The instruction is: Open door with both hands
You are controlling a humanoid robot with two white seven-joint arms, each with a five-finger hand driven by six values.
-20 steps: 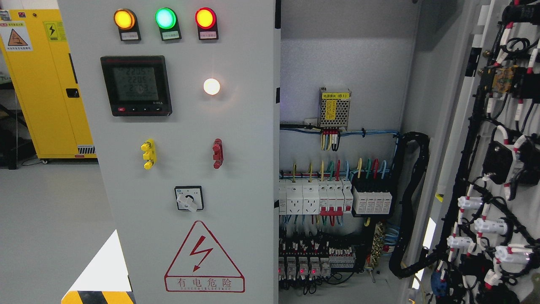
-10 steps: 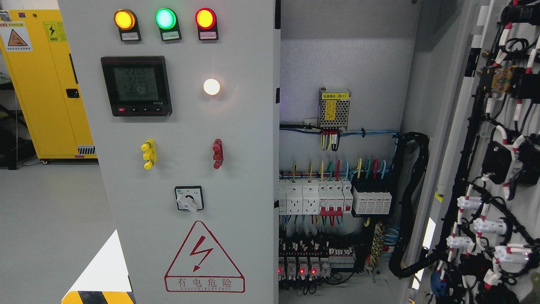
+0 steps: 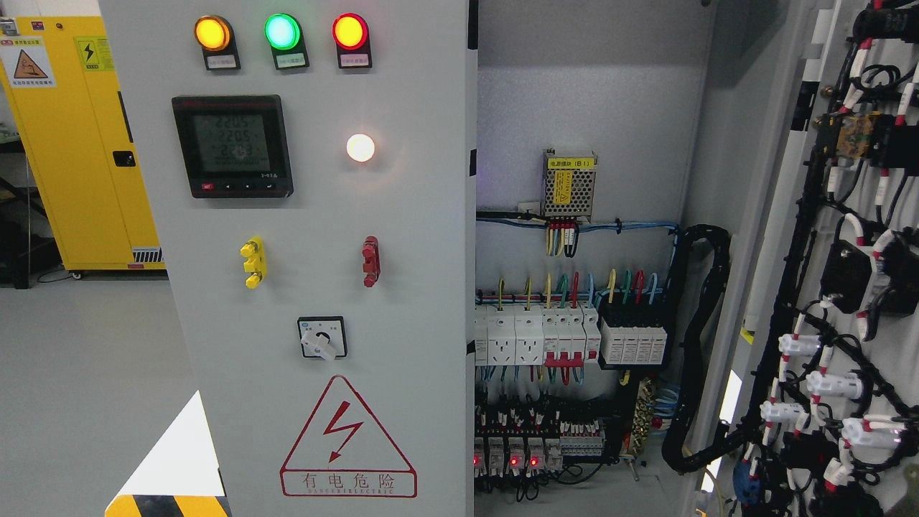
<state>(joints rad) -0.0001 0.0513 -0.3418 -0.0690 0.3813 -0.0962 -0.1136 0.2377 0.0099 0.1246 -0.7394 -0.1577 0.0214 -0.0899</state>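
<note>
Grey electrical cabinet, head view. Left door (image 3: pixel 402 215) shut, filling the pic's left-centre; right door (image 3: pixel 872 86) swung wide open at far right, inner face toward the cam. Neither robot hand nor arm in frame, so can't tell finger state or any hold. On the left door, top row: amber lamp (image 3: pixel 212 33), green lamp (image 3: pixel 281 31), red lamp (image 3: pixel 350 31), all lit, each w/ a small label under it. Below them a black digital meter (image 3: pixel 232 146) showing three rows of digits, too blurred to read surely. Right of the meter a lit white lamp (image 3: pixel 360 147). Lower down a yellow terminal post (image 3: pixel 252 262) and a red terminal post (image 3: pixel 370 261), well apart, about level. Under those a rotary selector switch (image 3: pixel 322 338), white knob pointing down-right. At the bottom a red triangle warning sign (image 3: pixel 347 439) w/ lightning bolt and Chinese text. Inside the open compartment: small mesh-cased power supply (image 3: pixel 569 184) w/ yellow label near the back wall's upper part, coloured wires beneath; a row of white breakers (image 3: pixel 535 336) w/ a black module (image 3: pixel 633 334) just beside on the right; relays w/ red LEDs (image 3: pixel 513 454) near the bottom. Black cable conduit (image 3: pixel 700 345) looping from interior toward the open door. Open door's inner face covered in black wiring and white connectors (image 3: pixel 829 384). Far left bkgd: yellow cabinet (image 3: pixel 72 143) w/ hazard stickers on grey floor (image 3: pixel 86 373).
</note>
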